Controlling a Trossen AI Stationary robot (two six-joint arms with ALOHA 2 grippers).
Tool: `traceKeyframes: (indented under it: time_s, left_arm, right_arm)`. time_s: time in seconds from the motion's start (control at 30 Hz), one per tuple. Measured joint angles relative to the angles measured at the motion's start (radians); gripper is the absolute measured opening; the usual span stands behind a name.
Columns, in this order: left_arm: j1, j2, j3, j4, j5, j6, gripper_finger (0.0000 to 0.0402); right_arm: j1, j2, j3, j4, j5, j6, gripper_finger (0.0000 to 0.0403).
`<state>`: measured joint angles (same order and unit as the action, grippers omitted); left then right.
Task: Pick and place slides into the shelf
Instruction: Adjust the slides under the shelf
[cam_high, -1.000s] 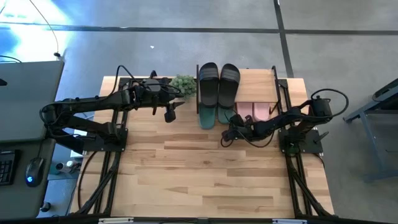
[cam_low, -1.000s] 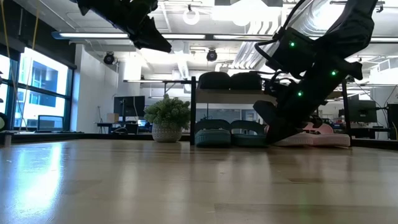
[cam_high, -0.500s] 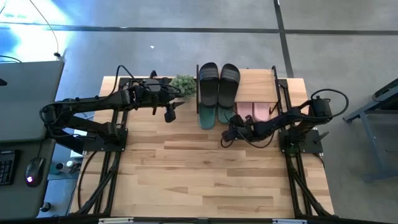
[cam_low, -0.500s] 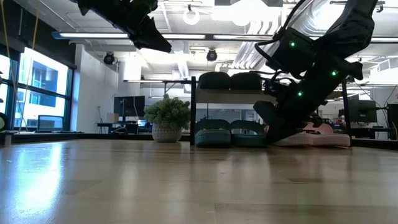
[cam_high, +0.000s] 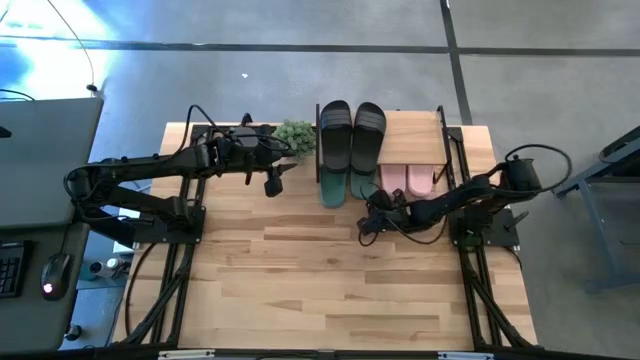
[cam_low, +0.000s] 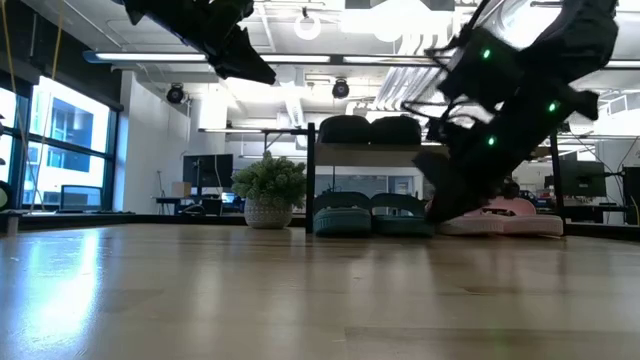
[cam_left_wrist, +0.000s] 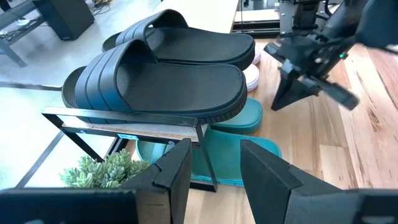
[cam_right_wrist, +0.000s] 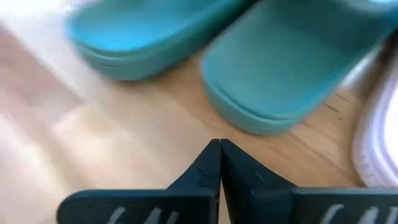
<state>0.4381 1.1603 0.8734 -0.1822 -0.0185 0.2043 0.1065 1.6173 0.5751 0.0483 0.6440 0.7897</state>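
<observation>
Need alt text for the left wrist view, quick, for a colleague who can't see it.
Black slides sit side by side on the shelf, teal slides underneath on the table. The open left gripper hangs empty in front; the right gripper is beyond.

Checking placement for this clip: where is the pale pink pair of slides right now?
In the high view the pale pink pair lies on the table under the shelf, right of the teal-green pair, just beyond the shut right pincer.
</observation>
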Motion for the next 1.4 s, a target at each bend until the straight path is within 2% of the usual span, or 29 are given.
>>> traceKeyframes:
  time_s: [0.23,0.4,0.57,0.73,1.0,1.13,1.27,1.33,1.4]
  left_arm:
    - [0.000,0.000,0.000,0.000,0.000,0.000,0.0122]
    - [0.000,0.000,0.000,0.000,0.000,0.000,0.0122]
    - [0.000,0.000,0.000,0.000,0.000,0.000,0.0122]
    - [0.000,0.000,0.000,0.000,0.000,0.000,0.0122]
    - [0.000,0.000,0.000,0.002,0.000,0.000,0.0122]
    - [0.000,0.000,0.000,0.002,0.000,0.000,0.0122]
    - [0.000,0.000,0.000,0.002,0.003,-0.005,0.0122]
    - [0.000,0.001,0.000,0.014,0.024,-0.057,0.0122]
    - [0.000,0.003,0.000,0.035,0.074,-0.183,0.0122]
  right_arm:
    - [0.064,-0.186,0.000,-0.043,-0.065,-0.068,0.0000]
    - [0.103,-0.383,0.000,-0.189,-0.025,-0.091,0.0000]
    - [0.111,-0.535,0.000,-0.338,-0.050,-0.091,0.0000]
    - [0.111,-0.613,0.000,-0.421,-0.080,-0.099,0.0000]
    - [0.113,-0.655,0.000,-0.448,-0.167,-0.194,0.0000]
    - [0.113,-0.692,0.000,-0.470,-0.166,-0.229,0.0000]
    - [0.112,-0.781,-0.002,-0.512,-0.148,-0.269,0.0000]
    - [0.109,-0.850,-0.023,-0.513,-0.147,-0.279,0.0000]
    - [0.108,-0.931,-0.062,-0.508,-0.160,-0.288,0.0000]
